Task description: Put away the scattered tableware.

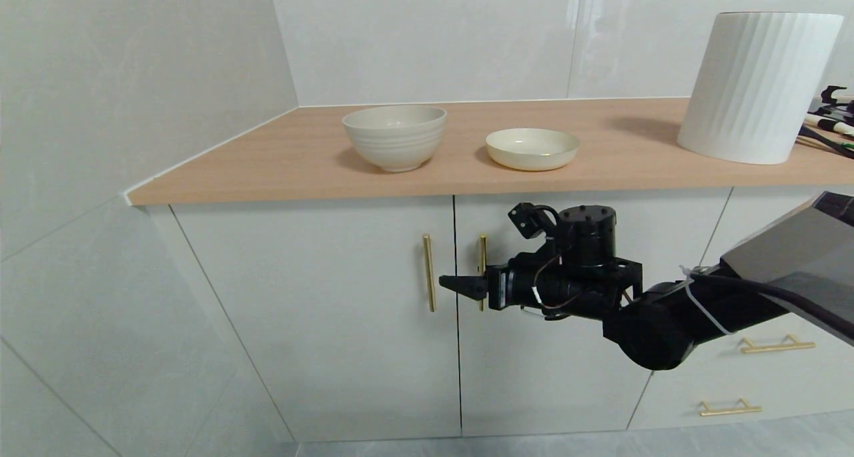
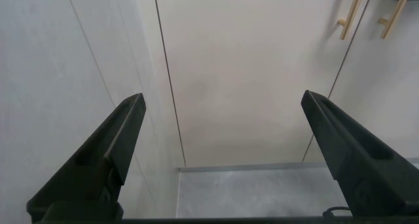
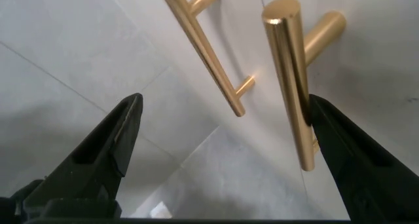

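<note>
A cream ribbed bowl (image 1: 393, 135) and a shallow cream dish (image 1: 532, 148) stand side by side on the wooden countertop (image 1: 267, 170). Below the counter, my right gripper (image 1: 460, 285) (image 3: 222, 152) is open at the two gold handles of the cabinet doors. The nearer handle (image 3: 291, 80) (image 1: 482, 270) lies between its fingers, close to one finger (image 3: 347, 165); the other handle (image 3: 203, 47) (image 1: 429, 272) is farther off. My left gripper (image 2: 222, 152) is open with nothing in it, low in front of a cabinet door (image 2: 249, 86).
A tall white ribbed cylinder (image 1: 757, 87) stands at the counter's right, with dark utensils (image 1: 830, 120) beyond it. Drawers with gold handles (image 1: 777, 344) are at the lower right. A tiled wall (image 1: 100, 177) closes the left side. Grey floor (image 2: 249, 191) lies below the cabinet.
</note>
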